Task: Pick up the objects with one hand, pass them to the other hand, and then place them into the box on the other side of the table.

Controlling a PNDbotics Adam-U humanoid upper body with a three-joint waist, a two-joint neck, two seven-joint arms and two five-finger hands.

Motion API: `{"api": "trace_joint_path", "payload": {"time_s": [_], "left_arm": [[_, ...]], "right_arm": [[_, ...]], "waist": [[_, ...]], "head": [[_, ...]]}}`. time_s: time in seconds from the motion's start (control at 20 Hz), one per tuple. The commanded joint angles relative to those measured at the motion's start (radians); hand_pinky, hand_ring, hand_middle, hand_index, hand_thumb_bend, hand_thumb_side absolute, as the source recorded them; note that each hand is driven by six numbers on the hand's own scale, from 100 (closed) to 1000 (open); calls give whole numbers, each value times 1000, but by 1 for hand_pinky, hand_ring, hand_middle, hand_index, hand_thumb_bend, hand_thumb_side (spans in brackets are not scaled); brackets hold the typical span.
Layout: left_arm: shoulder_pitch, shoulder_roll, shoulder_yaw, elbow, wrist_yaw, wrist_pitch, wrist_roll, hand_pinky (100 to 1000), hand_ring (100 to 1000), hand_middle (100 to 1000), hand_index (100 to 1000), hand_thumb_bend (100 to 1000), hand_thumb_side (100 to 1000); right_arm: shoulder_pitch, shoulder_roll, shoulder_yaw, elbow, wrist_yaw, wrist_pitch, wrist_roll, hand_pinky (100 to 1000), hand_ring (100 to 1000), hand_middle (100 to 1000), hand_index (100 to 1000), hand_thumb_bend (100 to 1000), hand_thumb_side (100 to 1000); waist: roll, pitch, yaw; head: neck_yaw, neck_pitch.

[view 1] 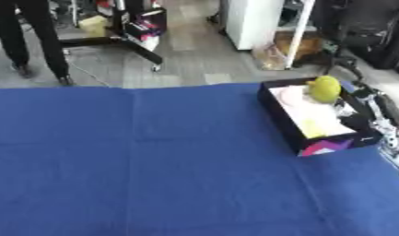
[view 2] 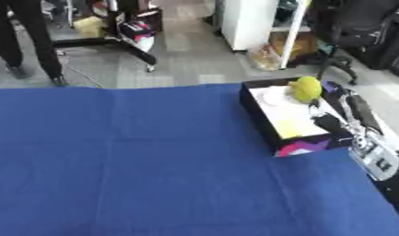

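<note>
Right robot hand point(view 2: 335, 117) just beside yellow-green object point(view 2: 305, 89), over box point(view 2: 259, 116).

A lab or workshop: grey floor point(view 1: 194, 60), wheeled equipment stand point(view 1: 130, 37), white cabinet point(view 1: 250, 20).

The right robot hand point(view 2: 335, 120) blurs over the box point(view 2: 263, 120), so its finger pose and any touch on the yellow object point(view 2: 305, 89) cannot be told. The pale contents point(view 1: 303, 113) are indistinct.
</note>
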Motion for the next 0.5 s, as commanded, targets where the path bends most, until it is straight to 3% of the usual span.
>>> {"api": "trace_joint_path", "payload": {"time_s": [0.05, 0.2, 0.3, 0.5], "left_arm": [[-6, 6, 9, -10, -4, -5, 1, 766, 711, 676, 811, 148, 823], [3, 2, 15, -2, -9, -4, 10, 765, 712, 676, 813, 141, 824], [11, 0, 21, 7, -22, 0, 23, 764, 711, 676, 814, 137, 824], [31, -1, 45, 33, -59, 8, 81, 762, 712, 678, 822, 125, 830]], "right_arm": [[-2, -54, -19, -24, 10, -8, -25, 836, 845, 737, 968, 100, 539], [51, -55, -40, -140, -17, -26, -72, 819, 829, 699, 947, 100, 405], [112, -49, -59, -268, -43, -28, -105, 812, 825, 684, 941, 100, 377], [264, 66, -102, -631, -100, -29, -153, 782, 797, 632, 887, 100, 340]], "waist": [[1, -19, -5], [3, -24, -18], [4, -27, -29], [-2, -34, -65]], "head": [[0, 1], [21, 6], [38, 10], [92, 22]]}}
